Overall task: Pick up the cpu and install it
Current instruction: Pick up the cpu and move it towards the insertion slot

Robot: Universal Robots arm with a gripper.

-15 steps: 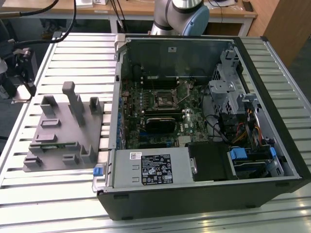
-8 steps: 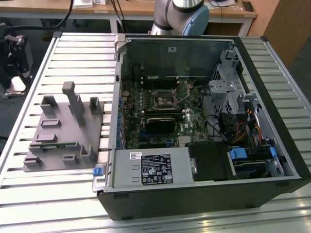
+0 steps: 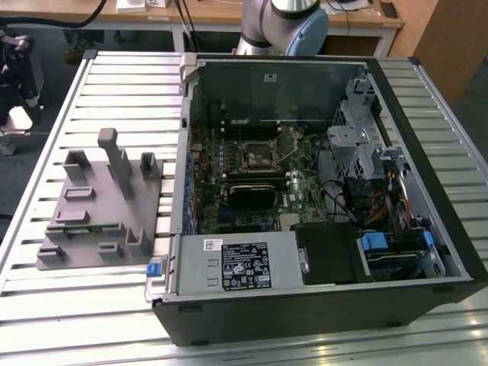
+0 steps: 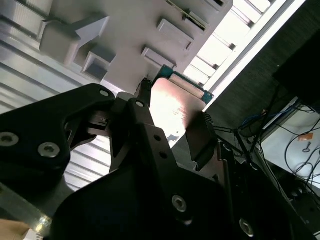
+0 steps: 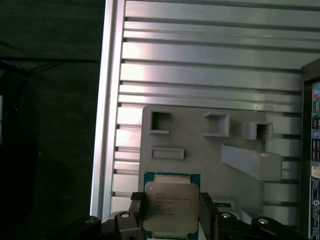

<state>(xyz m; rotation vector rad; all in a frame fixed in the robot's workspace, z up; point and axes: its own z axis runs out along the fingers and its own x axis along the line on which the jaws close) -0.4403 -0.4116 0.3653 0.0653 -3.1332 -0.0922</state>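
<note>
Now seeing gripper [image 5: 171, 215] clamped on cpu [image 5: 170, 202] in both wrist views, fingers [image 5: 136, 216] on two opposite edges, silver lid toward first wrist view. Holding it lifted above grey fixture [image 5: 200, 150], no contact with it. In exterior view, spotting open case [image 3: 320, 313] just beside fixture, on exterior view's right of it, both on slatted table [image 3: 130, 84]. Socket [image 3: 258, 156] inside case, well apart from fixture. Part of arm past case, gripper above fixture.

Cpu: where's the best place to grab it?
By two opposite side edges, coming down onto its flat face. The cpu is a thin square with a smooth top, so only the edges can be pinched; the gripper holds it that way.
</note>
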